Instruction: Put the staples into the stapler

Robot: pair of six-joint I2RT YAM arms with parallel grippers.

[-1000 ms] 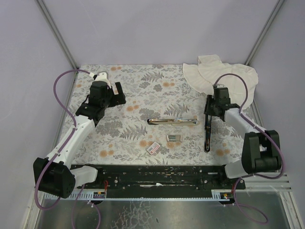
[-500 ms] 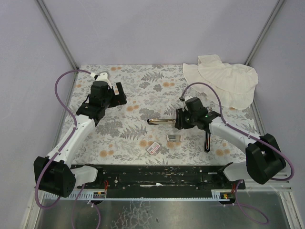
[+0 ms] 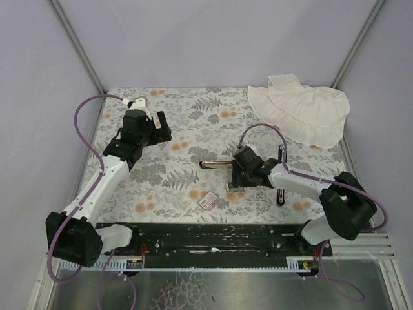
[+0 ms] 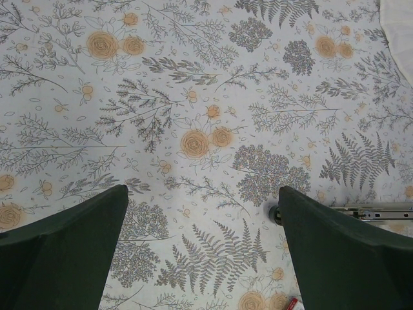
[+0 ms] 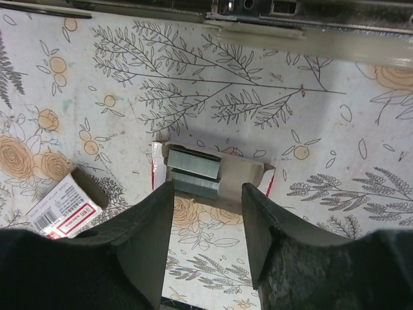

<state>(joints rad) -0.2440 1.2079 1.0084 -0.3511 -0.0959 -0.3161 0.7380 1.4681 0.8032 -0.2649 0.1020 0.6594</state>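
The flowered desk [image 3: 181,174] carries a crumpled white cloth [image 3: 303,113] at its far right corner. My left arm has not moved in the last second. Its gripper [image 3: 160,126] hangs over the far left of the desk, spread as wide as it goes and holding nothing.

My right arm has swung in from the right side to the middle. The stapler [image 3: 216,165] lies opened out, with its chrome rail just beyond my right wrist.

My right gripper [image 5: 206,194] has widened a little and now stands about half open, with nothing in it. The box sleeve [image 3: 208,201] lies off to its left. Just ahead of the tips sits the tray [image 5: 242,173] with 2 strips of staples [image 5: 193,165]. I judge I am lined up to pinch a strip next, though nothing is loaded yet.
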